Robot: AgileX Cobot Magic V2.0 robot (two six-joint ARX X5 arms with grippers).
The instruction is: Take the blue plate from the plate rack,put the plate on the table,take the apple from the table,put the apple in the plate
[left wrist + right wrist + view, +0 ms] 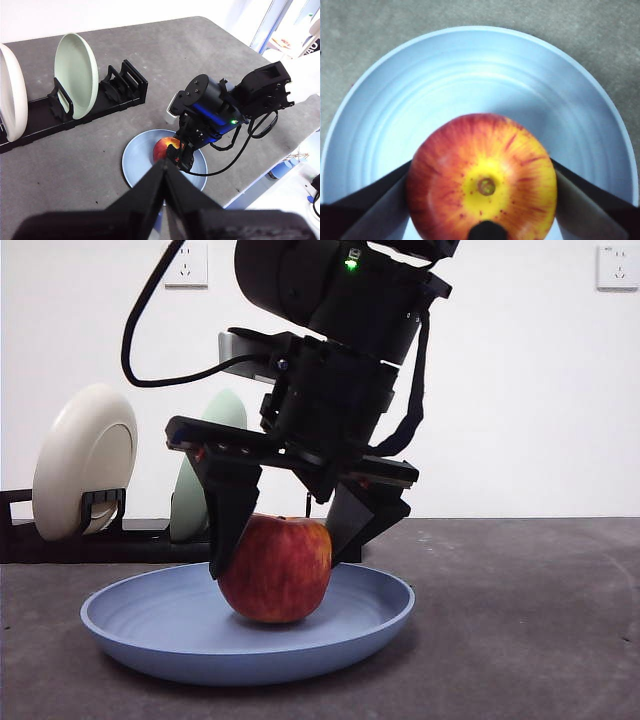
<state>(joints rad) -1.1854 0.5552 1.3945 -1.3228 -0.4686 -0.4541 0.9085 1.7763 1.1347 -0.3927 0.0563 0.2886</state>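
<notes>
Behind the blue plate point(140, 625) you see the black plate rack point(122, 82) standing on the tabletop point(540, 620), with a cream plate point(85, 460) and a pale green plate point(76, 75) upright in its slots. The rack is well apart from the blue plate in the left wrist view, so it does not stand in the way. Two wall sockets point(187, 262) are on the white wall behind.

The blue plate lies flat on the tabletop, and the apple point(276, 568) rests inside it, near the middle. The right claw point(275, 555) comes down from above over the apple. Its two jaws stand one on each side of the apple and touch its sides, so the claw is clenched around the apple, open only as wide as the fruit. In the right wrist view you look at the apple's yellow top with the stem pit.

The left claw point(165, 172) hangs high above the tabletop, away from the plate, with its jaws pressed together and holding nothing.
</notes>
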